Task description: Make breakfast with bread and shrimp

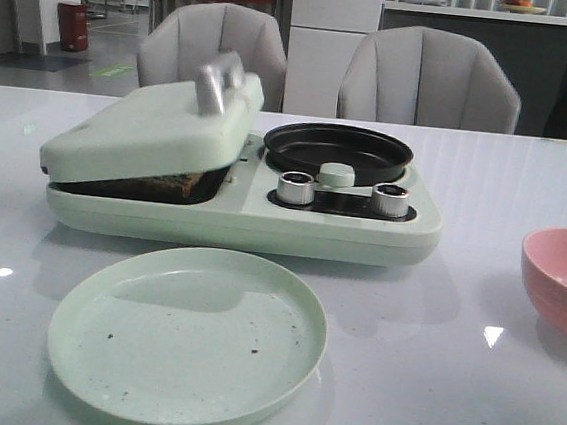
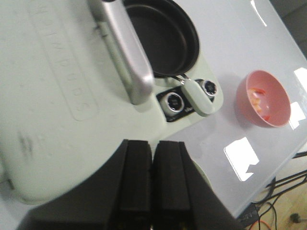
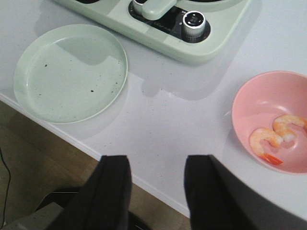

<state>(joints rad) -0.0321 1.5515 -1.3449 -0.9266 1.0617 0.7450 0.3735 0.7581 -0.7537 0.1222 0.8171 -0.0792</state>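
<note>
Resting in the glossy pink round bowl (image 3: 271,121) at the table's right are two curled pale orange-pink shrimp (image 3: 274,137), lying just beside each other on its floor. They look light, soft and probably slick, so a gentle pinch across the thick middle of one curl seems the safest hold; the thin tail would likely slip or tear. The bread (image 1: 171,184) shows only as a dark toasted edge under the tilted lid (image 1: 151,131) of the mint-green breakfast cooker (image 1: 243,219); it should be stiff but crumbly. The right gripper (image 3: 157,184) hangs above the table edge near the bowl, fingers spread and empty. The left gripper (image 2: 152,179) hovers over the lid beside its silver handle (image 2: 127,50), fingers nearly closed. An empty pale green round plate (image 1: 187,336) waits in front.
</note>
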